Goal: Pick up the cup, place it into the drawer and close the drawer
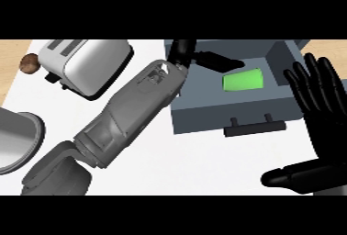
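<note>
A silver two-slot toaster (85, 64) sat at the upper left of the frame, tilted on the white counter (196, 160). A brown rounded object (29, 63) lay just left of it. A grey metal pot (17, 140) showed at the left edge.

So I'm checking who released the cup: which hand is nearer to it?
Left. The left hand reaches over the open drawer, just up-left of the green cup. The right hand rests open beyond the drawer's right side.
</note>
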You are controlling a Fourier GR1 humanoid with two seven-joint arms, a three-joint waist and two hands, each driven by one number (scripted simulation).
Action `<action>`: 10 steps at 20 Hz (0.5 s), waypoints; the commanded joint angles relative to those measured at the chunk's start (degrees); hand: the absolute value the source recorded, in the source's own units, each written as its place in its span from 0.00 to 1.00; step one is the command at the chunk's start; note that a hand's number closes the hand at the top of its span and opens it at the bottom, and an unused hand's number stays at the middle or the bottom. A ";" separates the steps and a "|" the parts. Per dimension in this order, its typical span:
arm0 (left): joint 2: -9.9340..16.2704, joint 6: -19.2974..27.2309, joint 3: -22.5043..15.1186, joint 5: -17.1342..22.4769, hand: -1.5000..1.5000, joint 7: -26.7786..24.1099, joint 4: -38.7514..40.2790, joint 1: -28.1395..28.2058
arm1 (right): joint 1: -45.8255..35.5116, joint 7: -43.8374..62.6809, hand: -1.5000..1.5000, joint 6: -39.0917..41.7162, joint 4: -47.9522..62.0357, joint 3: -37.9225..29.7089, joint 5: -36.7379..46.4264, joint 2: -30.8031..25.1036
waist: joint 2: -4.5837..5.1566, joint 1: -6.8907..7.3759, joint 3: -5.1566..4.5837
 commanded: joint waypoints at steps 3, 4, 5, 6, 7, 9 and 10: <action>-0.01 -0.75 1.18 5.08 0.00 -4.11 -4.41 -0.67 | -0.15 0.52 0.00 0.44 -0.32 0.75 -2.46 1.14 | -0.54 1.46 -0.04; -0.01 -1.42 0.82 5.84 0.00 -7.76 -4.86 2.81 | -0.87 3.28 0.00 0.56 -2.05 -0.59 -4.65 -0.20 | -0.53 1.38 -0.06; -0.01 -3.34 3.00 5.94 0.00 -8.94 -3.48 1.80 | 2.04 0.19 0.00 2.16 -0.99 -2.36 -5.97 -0.39 | -0.66 2.50 -0.04; -0.01 -0.72 2.18 8.31 0.00 -8.70 -6.86 1.90 | 0.89 2.13 0.00 1.75 -0.98 -0.12 -5.51 0.27 | -0.63 1.72 -0.05; -0.01 -1.79 1.54 8.68 0.00 -9.41 -7.89 3.63 | 2.36 1.00 0.00 2.20 -0.83 -0.58 -5.54 0.29 | -0.86 2.74 -0.05; -0.01 -2.76 3.34 9.78 0.00 -9.16 -7.52 1.79 | 1.12 1.90 0.00 2.17 -0.38 -1.52 -6.43 -0.49 | -1.00 3.67 -0.06; -0.01 -4.72 4.83 9.00 0.00 -7.95 -7.72 1.60 | -1.60 4.77 0.00 0.94 -0.79 -3.37 -7.31 -2.13 | -1.29 5.02 -0.10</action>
